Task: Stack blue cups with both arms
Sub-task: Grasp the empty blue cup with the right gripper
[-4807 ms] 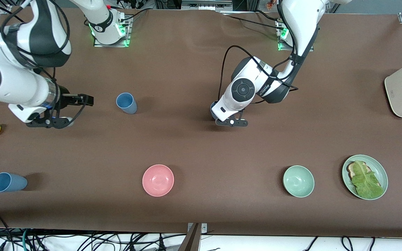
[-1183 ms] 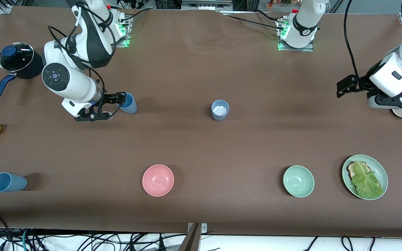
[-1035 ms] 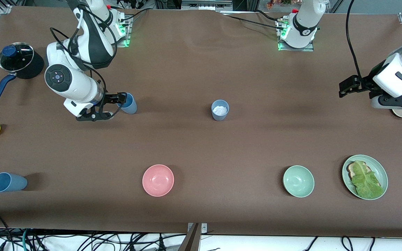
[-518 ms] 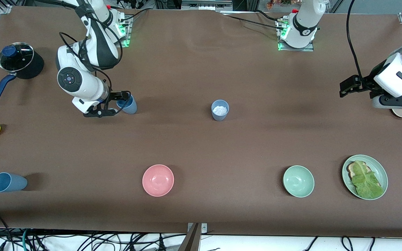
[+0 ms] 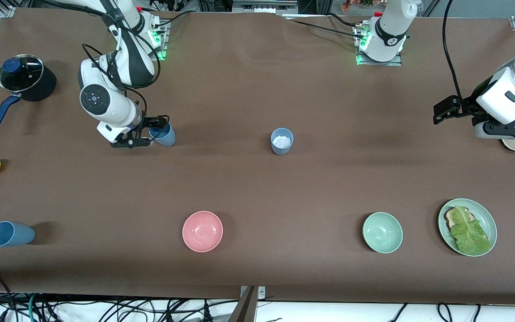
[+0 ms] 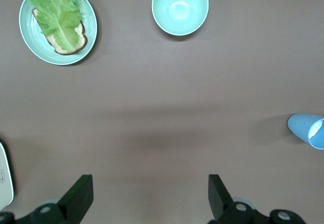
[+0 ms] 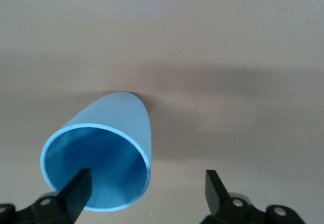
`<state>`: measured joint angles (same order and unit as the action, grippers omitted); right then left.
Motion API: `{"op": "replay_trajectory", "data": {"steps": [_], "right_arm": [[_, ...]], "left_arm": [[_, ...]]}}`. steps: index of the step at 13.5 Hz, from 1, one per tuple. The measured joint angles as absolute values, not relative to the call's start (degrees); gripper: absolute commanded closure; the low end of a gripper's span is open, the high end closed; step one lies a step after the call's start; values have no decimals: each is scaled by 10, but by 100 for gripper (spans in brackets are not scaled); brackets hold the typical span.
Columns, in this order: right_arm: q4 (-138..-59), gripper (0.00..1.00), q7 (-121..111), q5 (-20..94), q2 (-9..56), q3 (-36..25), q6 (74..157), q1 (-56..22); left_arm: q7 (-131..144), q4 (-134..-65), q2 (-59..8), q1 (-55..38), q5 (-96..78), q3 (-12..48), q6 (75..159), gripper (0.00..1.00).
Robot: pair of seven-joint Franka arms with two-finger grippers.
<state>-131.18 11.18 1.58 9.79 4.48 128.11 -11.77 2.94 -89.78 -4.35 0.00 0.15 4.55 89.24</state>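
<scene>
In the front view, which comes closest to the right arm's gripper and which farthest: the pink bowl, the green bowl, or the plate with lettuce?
From the right gripper, at a blue cup:
1. Pink bowl, nearer the front camera, toward the right arm's end.
2. Green bowl, toward the left arm's end.
3. Plate with lettuce, closest to the left arm's end.

Blue cup point(image 7: 104, 150) between the right gripper point(image 7: 144, 191) fingers point(image 7: 76, 188): matt, smooth, plastic-looking, inner wall a shade darker than the outer; the fingers themselves matt black. Table cover point(image 5: 248, 188) under both grippers: brown, matt, cloth-like with faint ripples; grey-blue cup point(image 5: 281, 141) well off from either pair of fingers looks equally matt, white powdery fill inside. Ahead of the left gripper point(image 6: 152, 196) fingers, green bowl point(image 6: 180, 7) and plate point(image 6: 35, 44) show a soft satin sheen
</scene>
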Motion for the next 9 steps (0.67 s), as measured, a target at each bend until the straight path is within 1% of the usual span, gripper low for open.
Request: {"op": "replay_trajectory", "data": {"steps": [4,5,7,8,9], "right_arm": [[-1315,47,112,16,98,45,1286,-118],[-1315,52,112,16,98,45,1288,-118],[-1316,67,112,16,98,45,1290,-118],[-1317,72,112,16,98,45,1291,-118],[-1318,79,112,16,98,45,1291,-118]], "left_arm": [[29,-898,-43,0,2,46,892,0],[29,-898,-43,0,2,46,892,0],[29,-898,-43,0,2,46,892,0],[29,-898,-43,0,2,46,892,0],[29,-898,-43,0,2,46,892,0]]}}
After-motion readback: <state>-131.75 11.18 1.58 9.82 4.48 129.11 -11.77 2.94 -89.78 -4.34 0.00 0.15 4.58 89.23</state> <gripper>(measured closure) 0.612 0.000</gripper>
